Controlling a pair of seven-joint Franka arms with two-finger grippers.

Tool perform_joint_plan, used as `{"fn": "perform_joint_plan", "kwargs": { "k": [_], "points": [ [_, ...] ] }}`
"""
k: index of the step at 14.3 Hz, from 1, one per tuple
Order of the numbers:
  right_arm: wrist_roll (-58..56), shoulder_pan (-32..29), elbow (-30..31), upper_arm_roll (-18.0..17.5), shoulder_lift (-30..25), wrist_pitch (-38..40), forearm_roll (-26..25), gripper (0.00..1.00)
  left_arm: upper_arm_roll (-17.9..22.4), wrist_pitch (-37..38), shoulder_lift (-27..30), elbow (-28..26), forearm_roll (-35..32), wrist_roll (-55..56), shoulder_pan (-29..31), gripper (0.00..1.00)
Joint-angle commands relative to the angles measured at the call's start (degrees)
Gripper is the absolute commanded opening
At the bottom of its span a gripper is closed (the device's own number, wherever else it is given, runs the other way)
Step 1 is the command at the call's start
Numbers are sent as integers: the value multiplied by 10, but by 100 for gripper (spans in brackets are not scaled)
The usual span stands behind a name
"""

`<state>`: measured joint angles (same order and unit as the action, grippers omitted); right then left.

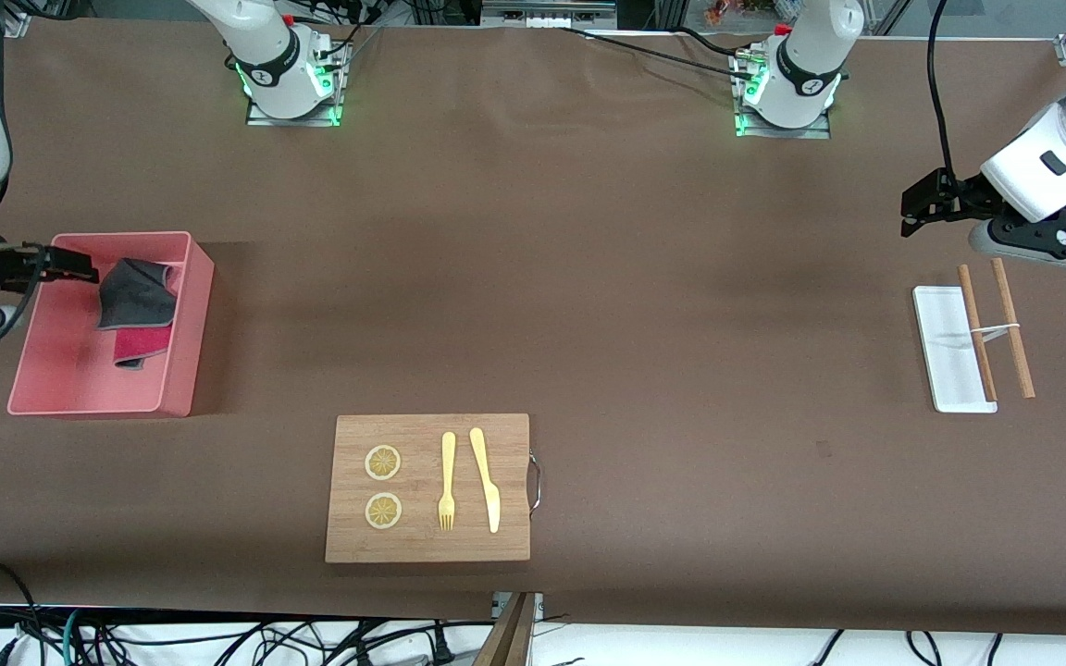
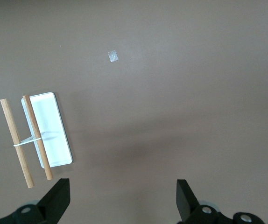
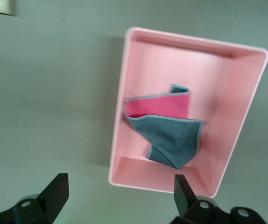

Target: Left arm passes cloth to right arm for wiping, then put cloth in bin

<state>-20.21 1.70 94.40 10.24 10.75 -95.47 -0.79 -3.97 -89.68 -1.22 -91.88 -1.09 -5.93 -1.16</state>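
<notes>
Cloth (image 1: pixel 137 305) lies crumpled inside the bin (image 1: pixel 183 370), free of the right tool (image 1: pixel 70 268), which hangs over the bin's rim with fingers spread and empty. Left tool (image 1: pixel 914 208), also open, waits over the worktop (image 1: pixel 644 277). Judged from this, the drop-off looks done.

A robotics lab: two white arm bases (image 1: pixel 288 69) bolted to a brown-covered table (image 1: pixel 588 277), green status lights glowing, loose cables (image 1: pixel 218 638) tangled below the table's edge.
</notes>
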Motion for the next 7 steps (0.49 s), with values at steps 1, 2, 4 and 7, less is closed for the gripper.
{"fn": "perform_joint_plan", "kwargs": {
  "k": [1,2,4,7],
  "points": [
    [2,-5,3,-32,-48,14,5,100,-4,4,-4,12,12,7,4,100],
    [3,-5,3,-42,-63,26,5,100,-5,3,-4,12,12,7,4,100],
    [3,-5,3,-64,-87,51,-4,100,-5,3,-5,11,12,7,5,100],
    [78,-5,2,-86,-110,88,-2,100,-3,-5,-6,11,11,13,4,100]
  ]
}}
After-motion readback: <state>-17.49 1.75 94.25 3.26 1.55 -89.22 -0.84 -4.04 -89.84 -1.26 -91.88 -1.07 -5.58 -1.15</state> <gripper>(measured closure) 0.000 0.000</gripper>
